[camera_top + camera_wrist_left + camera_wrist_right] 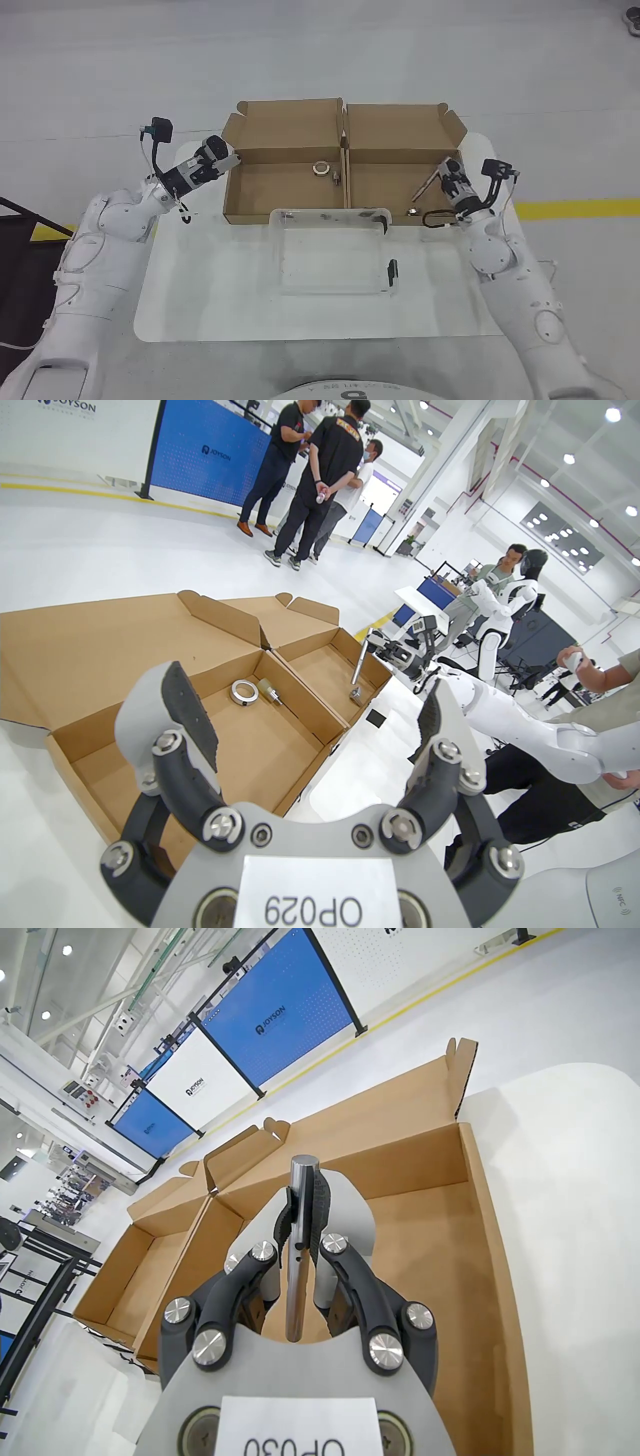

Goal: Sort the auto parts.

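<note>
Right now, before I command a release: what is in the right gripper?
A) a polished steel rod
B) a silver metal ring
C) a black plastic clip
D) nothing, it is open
A: in the right wrist view the right gripper is shut on the polished steel rod above a brown cardboard box; the silver metal ring lies in the neighbouring box.
</note>
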Action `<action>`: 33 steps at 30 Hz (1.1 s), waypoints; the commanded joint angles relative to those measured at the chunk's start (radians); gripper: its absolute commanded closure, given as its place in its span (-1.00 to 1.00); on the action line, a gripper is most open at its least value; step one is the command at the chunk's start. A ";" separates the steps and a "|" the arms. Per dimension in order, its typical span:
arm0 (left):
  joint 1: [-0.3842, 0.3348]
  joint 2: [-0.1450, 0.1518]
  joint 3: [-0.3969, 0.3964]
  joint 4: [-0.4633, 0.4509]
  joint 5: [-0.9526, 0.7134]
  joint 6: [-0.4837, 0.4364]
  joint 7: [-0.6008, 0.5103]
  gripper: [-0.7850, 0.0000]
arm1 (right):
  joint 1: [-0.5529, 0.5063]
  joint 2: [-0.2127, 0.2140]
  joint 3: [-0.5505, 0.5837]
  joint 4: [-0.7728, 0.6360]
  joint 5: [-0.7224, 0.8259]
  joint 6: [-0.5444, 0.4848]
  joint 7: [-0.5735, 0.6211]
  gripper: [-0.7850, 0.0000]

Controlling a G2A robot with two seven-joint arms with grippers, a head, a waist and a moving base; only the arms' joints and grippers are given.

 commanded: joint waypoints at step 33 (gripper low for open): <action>0.000 0.000 0.000 0.000 0.000 0.000 0.000 -1.00 | -0.207 -0.001 0.090 -0.314 0.058 -0.551 -0.224 -1.00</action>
